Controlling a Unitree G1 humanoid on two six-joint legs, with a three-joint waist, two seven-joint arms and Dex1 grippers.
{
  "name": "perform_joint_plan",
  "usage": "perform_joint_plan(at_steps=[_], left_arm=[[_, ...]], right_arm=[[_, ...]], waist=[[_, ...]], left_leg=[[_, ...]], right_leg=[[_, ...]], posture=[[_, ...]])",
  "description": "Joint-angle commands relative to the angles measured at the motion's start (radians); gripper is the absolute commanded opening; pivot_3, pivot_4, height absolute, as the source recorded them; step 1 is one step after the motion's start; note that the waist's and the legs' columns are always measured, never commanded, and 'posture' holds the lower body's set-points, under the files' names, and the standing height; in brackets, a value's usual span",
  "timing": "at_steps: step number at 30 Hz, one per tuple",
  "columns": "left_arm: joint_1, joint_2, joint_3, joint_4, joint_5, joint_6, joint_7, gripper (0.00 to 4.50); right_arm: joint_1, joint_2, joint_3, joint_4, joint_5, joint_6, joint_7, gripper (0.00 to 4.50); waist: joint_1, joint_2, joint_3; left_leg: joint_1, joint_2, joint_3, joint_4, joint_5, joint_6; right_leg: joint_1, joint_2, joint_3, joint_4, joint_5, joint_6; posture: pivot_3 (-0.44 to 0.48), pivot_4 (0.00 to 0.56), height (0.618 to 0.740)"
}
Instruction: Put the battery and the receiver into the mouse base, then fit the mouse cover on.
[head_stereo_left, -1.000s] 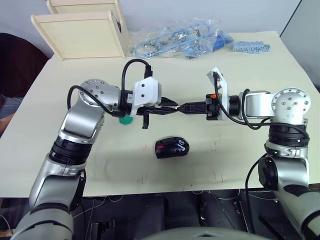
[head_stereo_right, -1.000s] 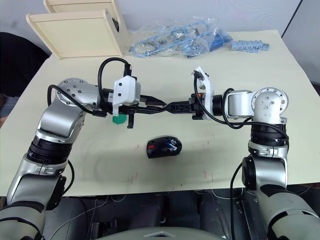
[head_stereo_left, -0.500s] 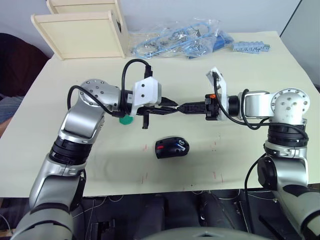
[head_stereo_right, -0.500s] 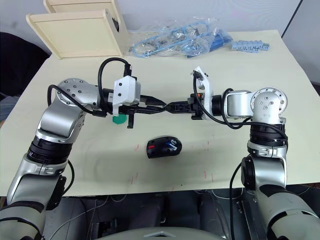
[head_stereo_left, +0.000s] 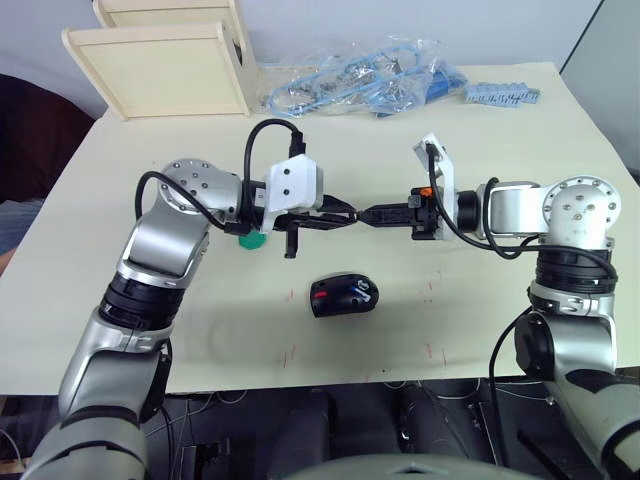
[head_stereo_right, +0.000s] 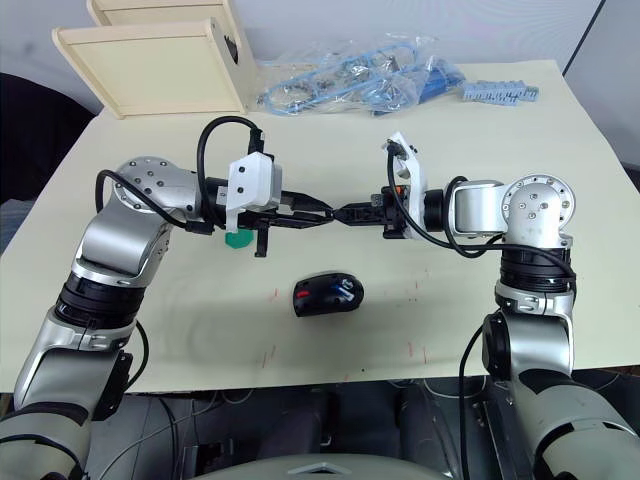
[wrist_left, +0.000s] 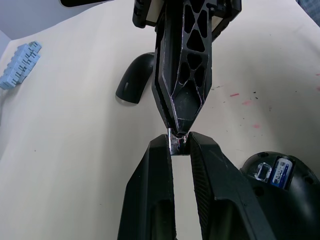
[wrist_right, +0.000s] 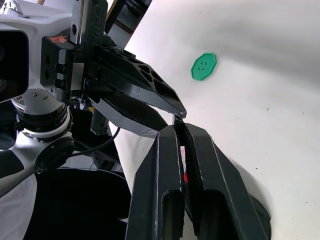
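The black mouse base (head_stereo_left: 335, 298) lies on the table's near middle, red parts showing, with the blue battery (wrist_left: 281, 171) seated inside it. Above and behind it my two grippers meet tip to tip. My right gripper (head_stereo_left: 364, 214) is shut on the tiny receiver (wrist_left: 178, 144). My left gripper (head_stereo_left: 350, 214) has its fingertips (wrist_left: 161, 150) closed on the receiver's silvery end. The glossy black mouse cover (wrist_left: 135, 84) lies on the table beyond the right gripper in the left wrist view.
A green round disc (head_stereo_left: 251, 240) lies under my left wrist. At the table's back stand a wooden box (head_stereo_left: 165, 60), a plastic bag of blue cables (head_stereo_left: 350, 85) and blue parts (head_stereo_left: 502, 95). Small red marks dot the table near the mouse base.
The two grippers have stayed tip to tip over the table. The left fingertips have stayed where they were on the receiver; the mouse base has not moved.
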Motion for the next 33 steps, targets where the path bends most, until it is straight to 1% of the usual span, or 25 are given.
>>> perform_joint_plan(at_steps=[1, 3, 4, 5, 6, 7, 9, 10, 12, 14, 21, 24, 30, 33], left_arm=[[0.009, -0.005, 0.048, -0.05, -0.068, 0.066, 0.013, 1.01], [0.028, 0.0, 0.068, -0.068, -0.098, 0.119, 0.026, 1.86], [0.037, 0.002, 0.079, -0.077, -0.112, 0.139, 0.033, 2.14], [0.046, 0.003, 0.091, -0.087, -0.128, 0.162, 0.043, 2.52], [0.057, 0.004, 0.104, -0.1, -0.147, 0.19, 0.053, 3.01], [0.069, 0.007, 0.118, -0.112, -0.164, 0.213, 0.062, 3.63], [0.1, 0.014, 0.144, -0.136, -0.194, 0.253, 0.076, 4.34], [0.126, 0.017, 0.169, -0.153, -0.224, 0.284, 0.087, 4.44], [0.18, 0.026, 0.213, -0.186, -0.276, 0.334, 0.1, 4.44], [0.225, 0.036, 0.233, -0.209, -0.297, 0.351, 0.106, 4.44], [0.394, 0.057, 0.289, -0.283, -0.353, 0.341, 0.122, 4.44], [0.44, 0.057, 0.297, -0.297, -0.357, 0.319, 0.125, 4.44], [0.518, 0.066, 0.292, -0.308, -0.353, 0.269, 0.116, 4.44], [0.569, 0.076, 0.286, -0.296, -0.338, 0.212, 0.089, 4.44]], right_arm=[[-0.012, -0.004, -0.01, -0.03, 0.024, 0.006, 0.001, 0.0], [-0.009, -0.014, -0.009, -0.038, 0.027, 0.006, 0.004, 0.0], [-0.008, -0.02, -0.009, -0.04, 0.028, 0.006, 0.005, 0.0], [-0.006, -0.025, -0.008, -0.043, 0.028, 0.006, 0.008, 0.0], [-0.002, -0.033, -0.008, -0.048, 0.029, 0.006, 0.01, 0.0], [0.002, -0.042, -0.007, -0.053, 0.031, 0.006, 0.014, 0.0], [0.015, -0.059, -0.008, -0.064, 0.038, 0.006, 0.019, 0.0], [0.029, -0.074, -0.008, -0.076, 0.042, 0.006, 0.025, 0.0], [0.061, -0.105, -0.005, -0.1, 0.049, 0.006, 0.037, 0.0], [0.085, -0.125, -0.007, -0.117, 0.055, 0.006, 0.044, 0.0], [0.203, -0.174, -0.05, -0.182, 0.064, -0.004, 0.075, 0.0], [0.257, -0.19, -0.064, -0.209, 0.066, -0.032, 0.097, 0.0], [0.425, -0.263, -0.085, -0.27, 0.046, -0.171, 0.228, 0.0], [0.533, -0.336, -0.067, -0.314, 0.006, -0.253, 0.317, 0.0]], waist=[[0.0, 0.0, 0.0], [-0.001, 0.0, 0.0], [-0.001, 0.0, 0.0], [-0.001, 0.0, 0.0], [-0.001, 0.0, 0.0], [-0.001, 0.0, 0.0], [0.0, 0.0, 0.0], [0.0, 0.0, 0.0], [0.0, 0.0, 0.0], [-0.001, 0.0, 0.0], [0.002, 0.0, 0.0], [0.005, 0.0, 0.0], [0.006, 0.0, 0.0], [0.007, 0.0, 0.0]], left_leg=[[0.0, 0.0, 0.0, 0.0, 0.0, 0.0], [0.0, 0.0, 0.0, 0.0, 0.0, 0.0], [0.0, 0.0, 0.0, 0.0, 0.0, 0.0], [0.0, 0.0, 0.0, 0.0, 0.0, 0.0], [0.0, 0.0, 0.0, 0.0, 0.0, 0.0], [0.0, 0.0, 0.0, 0.0, 0.0, 0.0], [0.0, 0.0, 0.0, 0.0, 0.0, 0.0], [0.0, 0.0, 0.0, 0.0, 0.0, 0.0], [0.0, 0.0, 0.0, 0.0, 0.0, 0.0], [0.0, 0.0, 0.0, 0.0, 0.0, 0.0], [0.001, 0.0, 0.0, 0.0, 0.0, 0.0], [0.001, 0.0, 0.0, 0.0, 0.0, 0.0], [0.001, 0.0, 0.001, 0.0, 0.0, 0.0], [0.001, 0.0, 0.001, 0.0, 0.0, 0.001]], right_leg=[[0.0, 0.0, 0.0, 0.0, 0.0, 0.0], [0.0, 0.0, 0.0, 0.0, 0.0, 0.0], [0.0, 0.0, 0.0, 0.0, 0.0, 0.0], [0.0, 0.0, 0.0, 0.0, 0.0, 0.0], [0.0, 0.0, 0.0, 0.0, 0.0, 0.0], [0.0, 0.0, 0.0, 0.0, 0.0, 0.0], [0.0, 0.0, 0.0, 0.0, 0.0, 0.0], [0.0, 0.0, 0.0, 0.0, 0.0, 0.0], [0.0, 0.0, 0.0, 0.0, 0.0, 0.0], [0.0, 0.0, 0.0, 0.0, 0.0, 0.0], [0.0, 0.0, 0.001, 0.001, 0.0, 0.0], [0.0, 0.0, 0.001, 0.001, 0.0, 0.0], [0.001, 0.0, 0.001, 0.0, 0.0, 0.0], [0.001, 0.0, 0.001, 0.0, 0.0, 0.0]], posture=[[0.0, 0.15, 0.74], [0.0, 0.15, 0.74], [0.0, 0.15, 0.74], [0.0, 0.15, 0.74], [0.0, 0.15, 0.74], [0.0, 0.15, 0.74], [0.0, 0.15, 0.74], [0.0, 0.15, 0.74], [0.0, 0.15, 0.74], [0.0, 0.15, 0.74], [0.0, 0.15, 0.74], [0.0, 0.15, 0.74], [0.0, 0.15, 0.74], [0.0, 0.15, 0.74]])
